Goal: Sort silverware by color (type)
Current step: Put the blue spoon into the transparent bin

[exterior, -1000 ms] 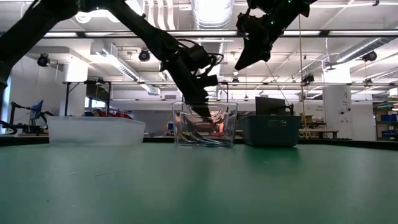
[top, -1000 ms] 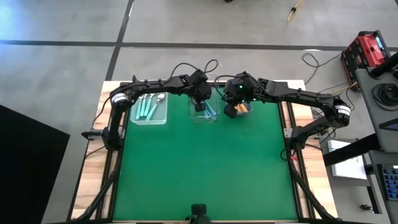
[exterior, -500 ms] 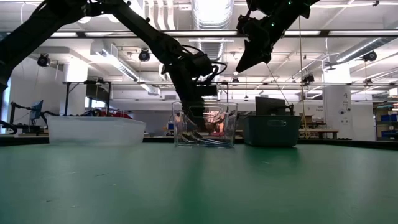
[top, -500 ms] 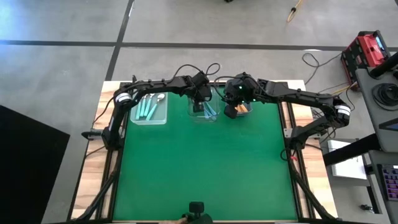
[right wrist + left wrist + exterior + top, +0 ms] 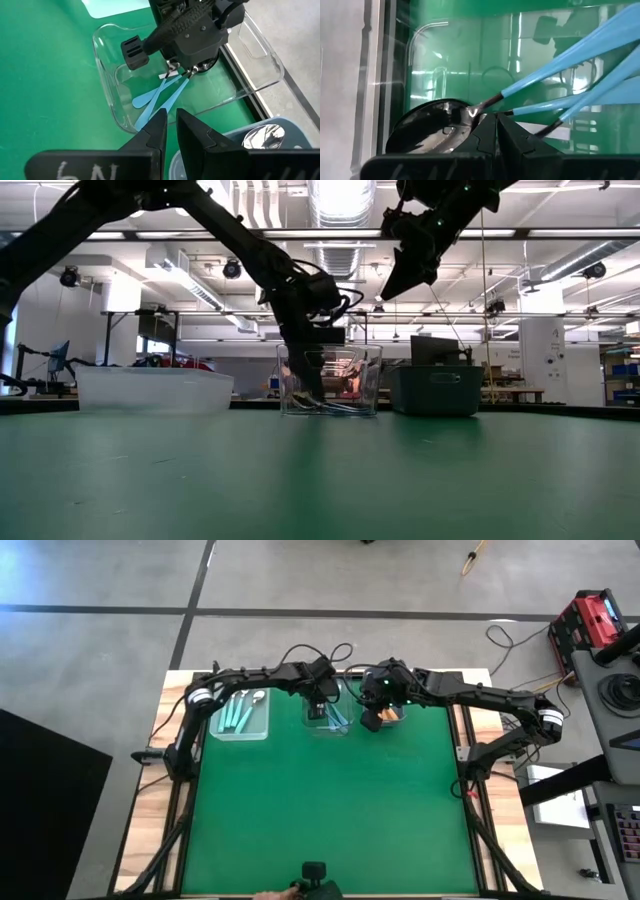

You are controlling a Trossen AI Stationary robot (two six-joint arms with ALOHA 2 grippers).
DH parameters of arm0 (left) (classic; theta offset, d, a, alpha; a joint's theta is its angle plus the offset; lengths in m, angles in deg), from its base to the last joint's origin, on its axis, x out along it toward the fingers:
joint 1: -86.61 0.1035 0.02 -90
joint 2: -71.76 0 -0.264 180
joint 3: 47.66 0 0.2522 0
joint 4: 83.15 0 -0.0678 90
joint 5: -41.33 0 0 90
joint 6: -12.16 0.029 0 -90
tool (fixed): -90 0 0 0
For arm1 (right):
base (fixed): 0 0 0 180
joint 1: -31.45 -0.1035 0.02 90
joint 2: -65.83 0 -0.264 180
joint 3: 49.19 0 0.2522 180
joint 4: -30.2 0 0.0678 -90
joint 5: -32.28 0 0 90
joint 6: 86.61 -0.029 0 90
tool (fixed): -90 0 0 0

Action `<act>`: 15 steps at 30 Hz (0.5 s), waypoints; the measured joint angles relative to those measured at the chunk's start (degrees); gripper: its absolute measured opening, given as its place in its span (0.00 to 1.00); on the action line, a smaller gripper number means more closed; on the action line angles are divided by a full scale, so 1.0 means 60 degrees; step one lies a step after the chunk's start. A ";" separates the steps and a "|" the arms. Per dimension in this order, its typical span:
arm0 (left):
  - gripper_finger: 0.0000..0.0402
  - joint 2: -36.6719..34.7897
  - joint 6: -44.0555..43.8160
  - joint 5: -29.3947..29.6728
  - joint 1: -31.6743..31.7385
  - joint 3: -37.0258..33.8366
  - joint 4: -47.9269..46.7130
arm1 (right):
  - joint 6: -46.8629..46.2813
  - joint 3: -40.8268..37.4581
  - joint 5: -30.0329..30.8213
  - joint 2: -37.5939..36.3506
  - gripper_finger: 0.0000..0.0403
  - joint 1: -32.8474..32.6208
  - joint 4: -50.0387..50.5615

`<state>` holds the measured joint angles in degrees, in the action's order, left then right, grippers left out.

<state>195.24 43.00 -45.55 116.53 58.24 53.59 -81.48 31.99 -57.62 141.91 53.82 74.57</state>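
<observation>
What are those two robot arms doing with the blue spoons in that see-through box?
The left gripper is down inside the middle clear bin, shut among the blue-handled spoons lying there. Whether it grips one is unclear. The right gripper hangs above with nothing visible in it. Mint-handled spoons already lie in the left bin.

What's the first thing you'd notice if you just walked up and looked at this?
Two dark robot arms meet at the far edge of the green table. The left hand is shut and dips into the clear middle bin, right by the bright blue spoons lying there. The right hand hangs in the air above the grey bin next door.
</observation>
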 joint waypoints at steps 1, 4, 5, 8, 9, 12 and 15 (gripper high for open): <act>0.00 0.0040 -0.0001 0.0000 0.0002 0.0000 0.0039 | 0.0000 -0.0013 0.0004 0.0000 0.08 0.0000 -0.0012; 0.00 0.0055 -0.0043 0.0000 0.0017 0.0000 0.0030 | 0.0000 -0.0038 0.0002 0.0000 0.08 0.0004 -0.0007; 0.00 0.0055 -0.0044 0.0000 0.0017 0.0000 0.0062 | 0.0000 -0.0039 0.0006 0.0000 0.08 0.0004 -0.0018; 0.00 0.0055 -0.0048 -0.0004 0.0024 0.0000 0.0115 | -0.0004 -0.0045 0.0004 0.0000 0.08 0.0004 -0.0018; 0.00 0.0055 -0.0086 -0.0004 0.0024 0.0022 0.0096 | -0.0044 -0.0048 0.0004 0.0000 0.08 0.0004 -0.0025; 0.00 -0.0157 -0.0391 -0.0017 0.0032 0.0142 -0.0152 | -0.0650 -0.0052 0.0014 0.0000 0.08 0.0004 -0.0330; 0.00 -0.0931 -0.0510 -0.0209 0.0063 0.0041 0.0025 | -0.1061 -0.0052 0.0068 0.0011 0.06 0.0004 -0.0610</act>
<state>189.65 39.94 -46.81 116.91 58.49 53.74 -87.84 31.68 -57.22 141.97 53.85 70.91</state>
